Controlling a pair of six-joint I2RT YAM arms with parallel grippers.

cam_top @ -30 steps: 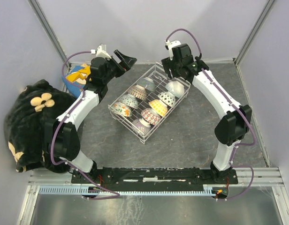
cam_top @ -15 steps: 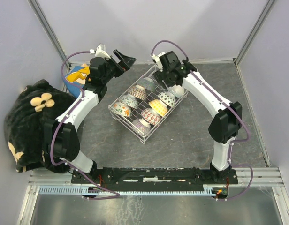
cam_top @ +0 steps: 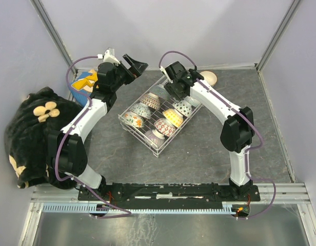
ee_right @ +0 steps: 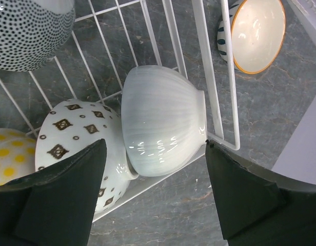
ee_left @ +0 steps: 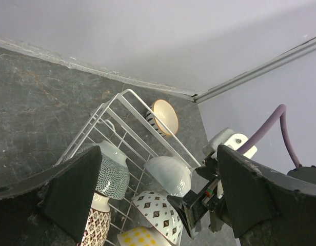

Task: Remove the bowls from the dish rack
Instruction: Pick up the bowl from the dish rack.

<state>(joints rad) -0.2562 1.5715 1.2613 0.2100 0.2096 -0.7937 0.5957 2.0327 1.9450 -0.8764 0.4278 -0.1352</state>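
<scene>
Over the far end of the rack (ee_right: 213, 92), my right jaws hang spread wide and grasp nothing. A white ribbed bowl (ee_right: 163, 120) lies on its side in the rack directly below the gap; I cannot tell whether I touch it. Beside it sit a diamond-patterned bowl (ee_right: 76, 133) and a dotted bowl (ee_right: 30, 31), and more bowls (cam_top: 172, 117) fill the rest of the rack. One striped bowl (cam_top: 209, 78) lies outside on the bench (cam_top: 199, 148), just beyond the rack. My left jaws are also fully spread and empty, raised off the rack's far left corner. Since a second ago my right wrist has turned and come down over the rack's far end, uncovering the striped bowl. My left arm (cam_top: 89, 115) has not moved. My right arm (cam_top: 214, 100) bends at the elbow on the right and reaches left and away, wrist pointing down.
</scene>
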